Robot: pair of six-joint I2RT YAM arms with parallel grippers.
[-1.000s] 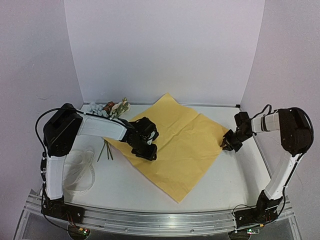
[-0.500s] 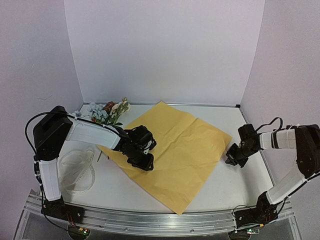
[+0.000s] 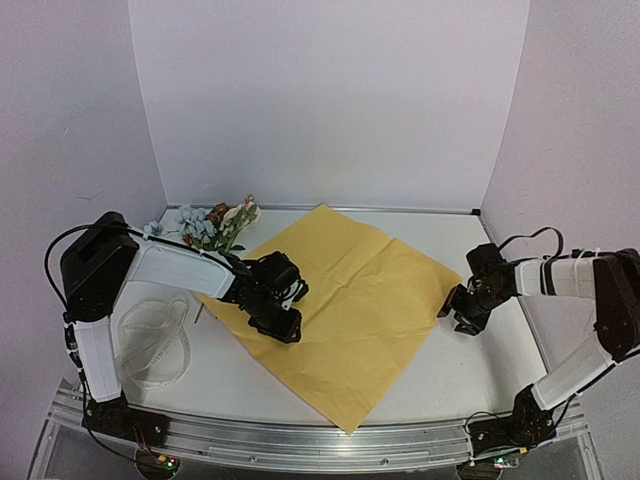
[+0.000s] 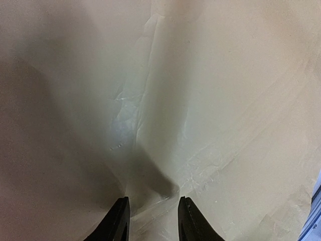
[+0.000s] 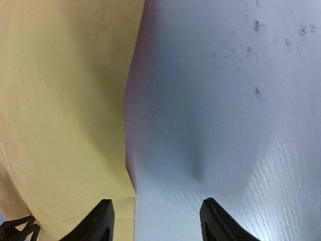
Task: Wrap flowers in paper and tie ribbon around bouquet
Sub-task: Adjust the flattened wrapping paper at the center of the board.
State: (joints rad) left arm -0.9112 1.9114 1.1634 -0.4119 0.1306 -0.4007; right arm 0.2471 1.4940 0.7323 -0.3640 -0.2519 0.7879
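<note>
Dragged toward the near left since a second ago, the paper [image 3: 365,290] has travelled with the left gripper [image 3: 283,325], which rests on its left part. The flowers [image 3: 212,224] lie off the sheet at the back left. The ribbon [image 3: 155,340] lies coiled near the left arm's base. The right gripper [image 3: 455,305] has left the sheet's right corner, swung out, and returned just beside it.

Left wrist: the fingers stand partly apart with a raised crease of paper running between them; whether they truly pinch it, I cannot tell.

Right wrist: the fingers are spread and hold nothing, the left one above the paper and the right one above bare table [image 5: 225,100], with the paper's edge between them.

The sheet seems to be getting positioned; the flowers are not yet laid on it, so wrapping has not begun.
</note>
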